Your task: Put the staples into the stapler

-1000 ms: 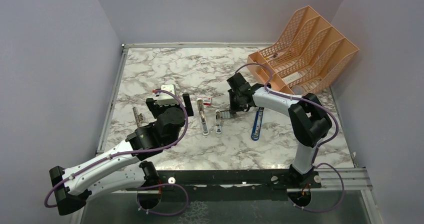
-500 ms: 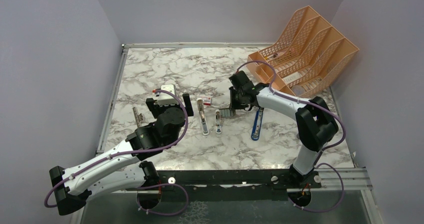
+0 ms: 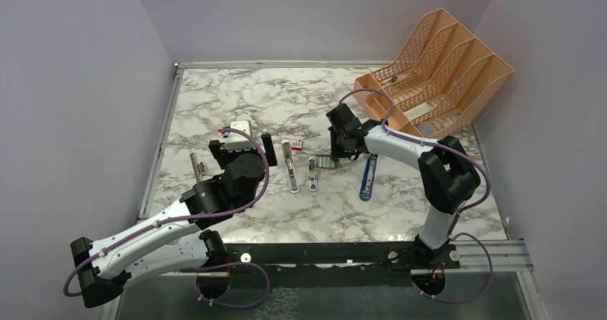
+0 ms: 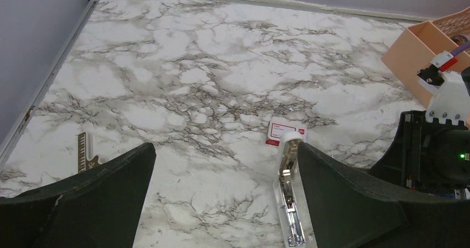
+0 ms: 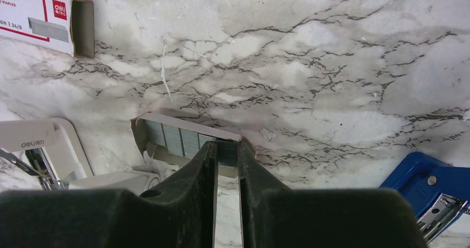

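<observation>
Overhead, the right arm was stretched forward and leftward over the marble table (image 3: 236,98), elbow raised and wrist pitched down, with the right pincer (image 3: 331,160) low over the surface. In the wrist view its black fingers (image 5: 191,198) were drawn almost together, clamped on one end of the staples (image 5: 177,140). These were grey metallic strips side by side in an open, pale cardboard box, and the rest of the box projected left of the fingertips, slightly tilted. Contact between box and table: could not tell.

The stapler (image 3: 290,167), slim white plastic with a shiny silver channel, lay opened out just left of that pincer. One white half with a printed logo showed below-left of the fingertips. A red-and-white cardboard box (image 5: 39,16), one end open, lay ahead and left of the pincer, and a glossy blue tool (image 5: 418,173) lay to its right.

The left arm was held raised, its forearm angled toward centre. The left pincer (image 4: 226,159) was spread wide and held nothing, with the stapler ahead by its right finger.
</observation>
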Controlling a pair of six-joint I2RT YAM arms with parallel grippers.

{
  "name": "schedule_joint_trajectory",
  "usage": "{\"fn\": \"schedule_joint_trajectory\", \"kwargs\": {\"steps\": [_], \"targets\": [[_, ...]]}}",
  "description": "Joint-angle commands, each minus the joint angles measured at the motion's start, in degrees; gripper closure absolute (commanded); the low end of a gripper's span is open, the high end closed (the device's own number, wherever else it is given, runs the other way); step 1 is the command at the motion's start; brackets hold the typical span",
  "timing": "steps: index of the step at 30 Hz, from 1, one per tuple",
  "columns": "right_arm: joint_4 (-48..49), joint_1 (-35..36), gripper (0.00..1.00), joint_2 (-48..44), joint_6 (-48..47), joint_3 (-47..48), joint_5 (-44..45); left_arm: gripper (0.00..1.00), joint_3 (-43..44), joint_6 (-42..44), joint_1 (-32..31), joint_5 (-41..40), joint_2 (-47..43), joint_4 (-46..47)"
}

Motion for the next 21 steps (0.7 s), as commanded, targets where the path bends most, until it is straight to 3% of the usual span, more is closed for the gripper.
{"fn": "schedule_joint_trajectory", "kwargs": {"steps": [1,21], "targets": [[3.0,1.1,0.79,-0.1,-0.8,-0.2,4.3,0.01,-0.3,-0.2,0.2,-0.8,-0.7,-0.1],[12.0,4.1,0.79,-3.9,-0.5,-7.6,10.5,0.01,-0.1,-0.1,0.2,-0.8,-0.3,-0.1]]}}
